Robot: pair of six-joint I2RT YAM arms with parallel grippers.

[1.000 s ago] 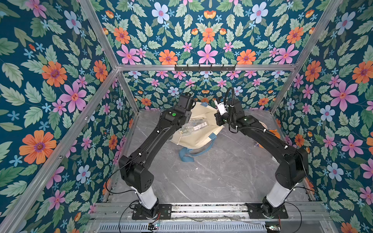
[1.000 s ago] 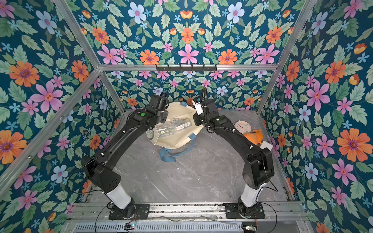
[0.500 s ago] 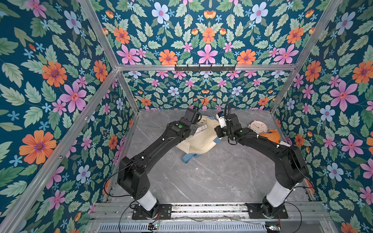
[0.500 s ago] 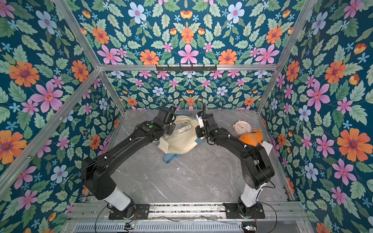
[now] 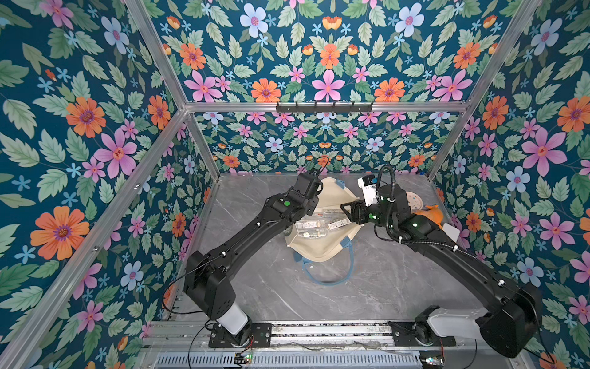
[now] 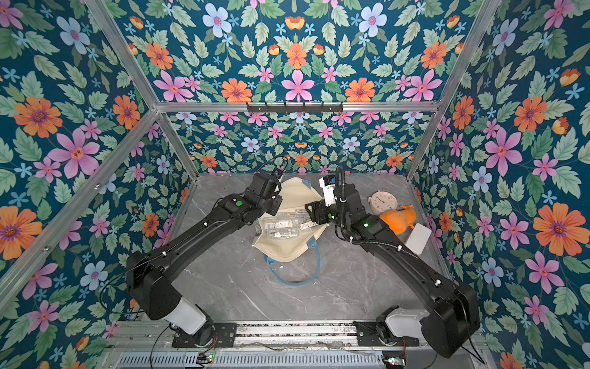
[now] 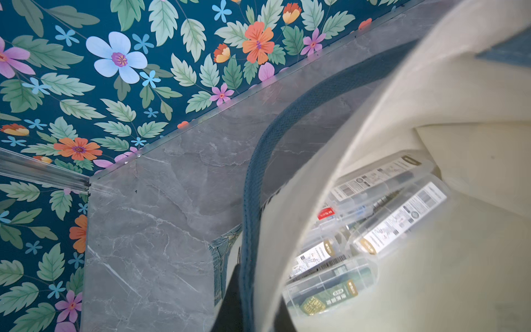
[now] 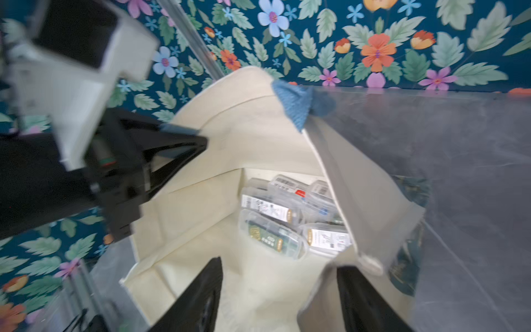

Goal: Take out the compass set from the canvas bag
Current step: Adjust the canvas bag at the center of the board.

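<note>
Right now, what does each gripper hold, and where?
Left gripper grips the canvas bag at its rim, by a blue handle; right gripper, jaws open, holds nothing.

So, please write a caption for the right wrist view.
Open right gripper at the mouth of the canvas bag, which the left gripper holds; clear plastic cases lie inside.

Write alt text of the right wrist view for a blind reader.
An open cream canvas bag holds several clear plastic cases with printed labels. The right tool stands open at the bag's mouth, while the left tool pinches its rim beside a blue strap.
</note>
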